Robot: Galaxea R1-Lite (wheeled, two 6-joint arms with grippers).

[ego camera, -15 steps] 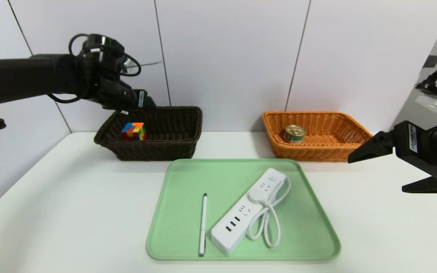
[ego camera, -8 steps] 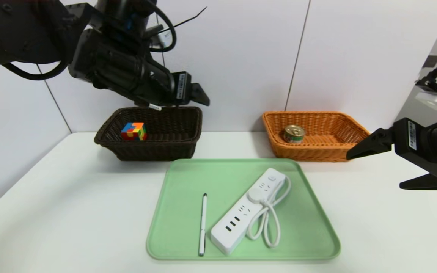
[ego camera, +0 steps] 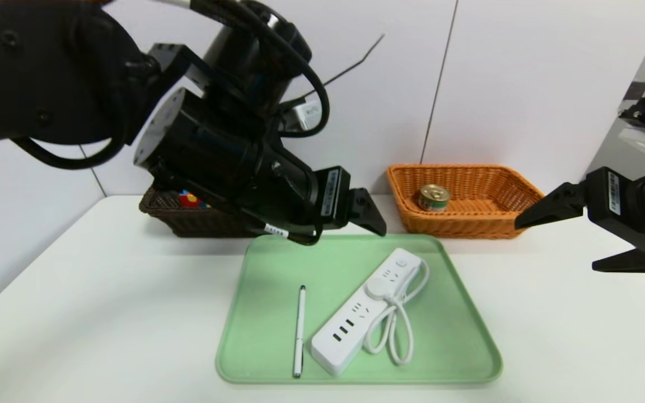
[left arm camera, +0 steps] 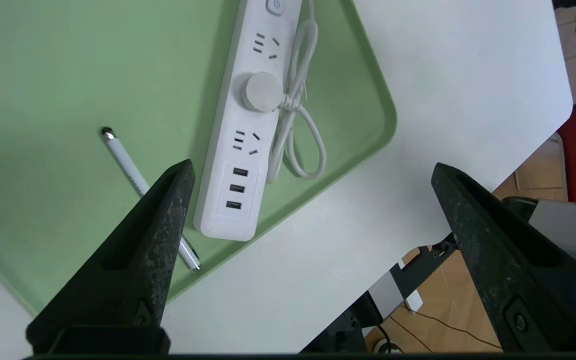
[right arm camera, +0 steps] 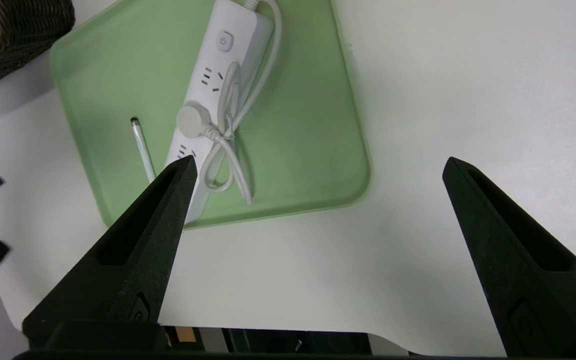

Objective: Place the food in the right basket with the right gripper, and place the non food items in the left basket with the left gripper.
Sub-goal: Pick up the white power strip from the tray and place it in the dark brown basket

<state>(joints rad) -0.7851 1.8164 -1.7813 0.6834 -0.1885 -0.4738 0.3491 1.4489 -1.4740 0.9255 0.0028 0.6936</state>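
Observation:
The puzzle cube lies in the dark brown left basket, mostly hidden behind my left arm. The tin can sits in the orange right basket. On the green tray lie the white power strip with its looped cord and the slim pen. My left gripper hangs open and empty above the tray's far edge. My right gripper hovers open and empty over the table right of the tray.
The white table runs to a white wall behind both baskets. The left arm's bulky wrist and cables hang over the dark basket. The table's front edge and the floor below it show in the left wrist view.
My left arm has swung from above the dark basket rightward and nearer, to the tray's far edge, its jaws widening slightly. The cube stays in the basket. The right gripper has barely shifted.

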